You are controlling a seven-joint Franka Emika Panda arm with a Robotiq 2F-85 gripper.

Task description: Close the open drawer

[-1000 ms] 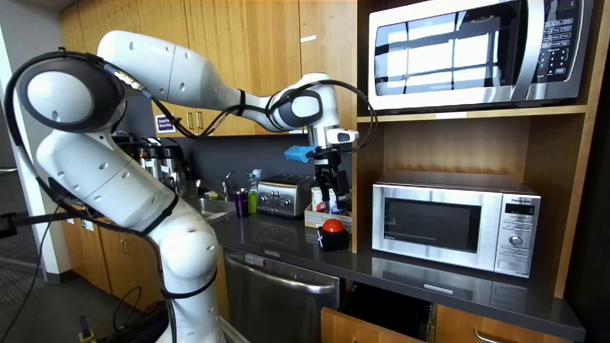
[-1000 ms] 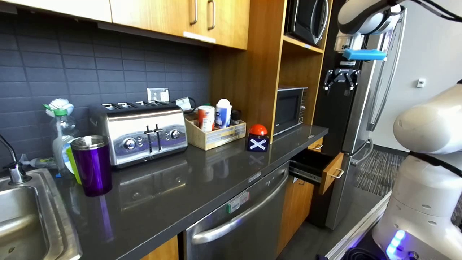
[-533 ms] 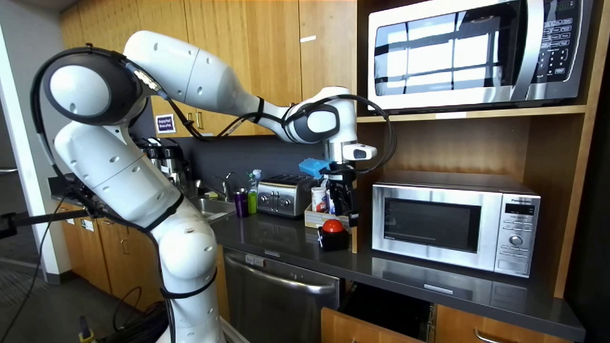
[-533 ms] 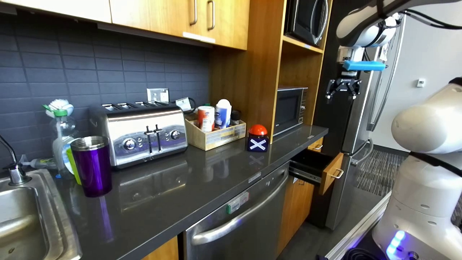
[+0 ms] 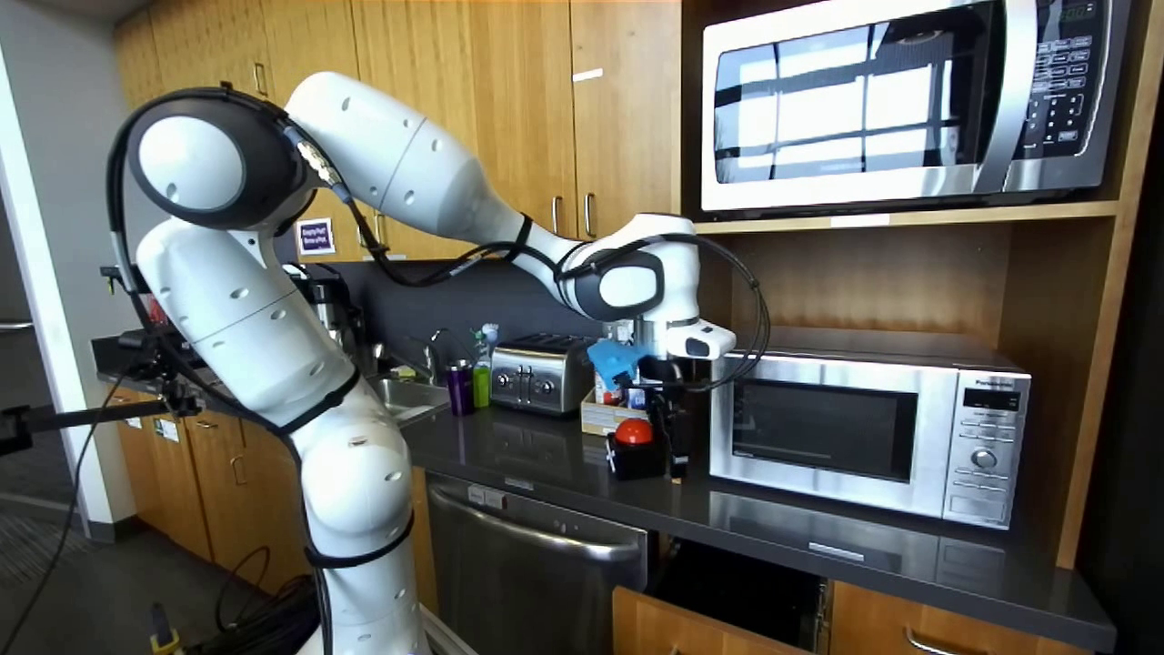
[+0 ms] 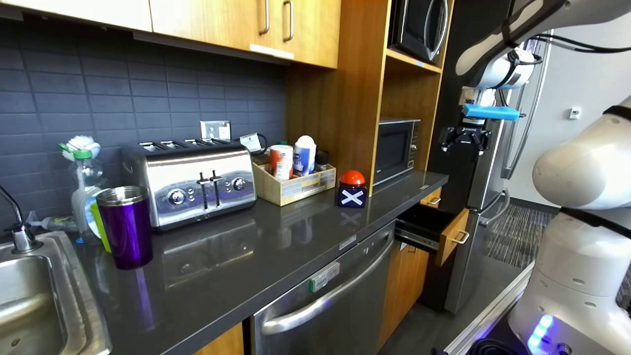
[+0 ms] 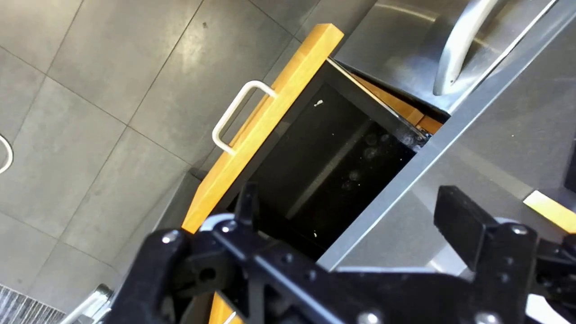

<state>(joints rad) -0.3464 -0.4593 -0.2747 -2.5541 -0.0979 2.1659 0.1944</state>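
Wooden cupboards [image 5: 518, 91] run high across the back, and the dark counter [image 6: 236, 266] stretches below them, glossy, full of reflections. Then the white arm [image 5: 250, 327], tall in front of the counter in an exterior view, sharply bent, its far end aimed downward. Under the counter edge sits a stainless-steel appliance front [image 5: 536, 582], and higher up, the upper microwave [image 5: 846, 109] overhead and the lower microwave [image 5: 832, 437] down on the counter. And there, just beside the appliance front, is the drawer [image 7: 310, 144], standing open, its dark inside showing in all three views and its honey-brown wooden front [image 7: 261, 126] well out from the counter edge. Up on the counter, a shiny toaster [image 6: 202, 182], and right beside it a wooden box [image 6: 300, 189]. Next, the black gripper [image 7: 351, 211], hanging above the drawer, clear of it, and look at those fingers [image 7: 454, 222]: spread wide! In the wrist view one crosses the drawer's dark inside, the other the counter top. Then a purple tumbler [image 6: 125, 231], upright, just beside the toaster. A bright blue piece [image 6: 490, 112] sits on the arm just above the gripper. Near the wooden box, a dark, white-crossed block [image 6: 352, 197], capped by a red dome [image 6: 352, 176]. Down to the small stuff: the pale pull [image 7: 231, 109] on the wooden front, then tiny light specks [image 7: 318, 103] inside the drawer.
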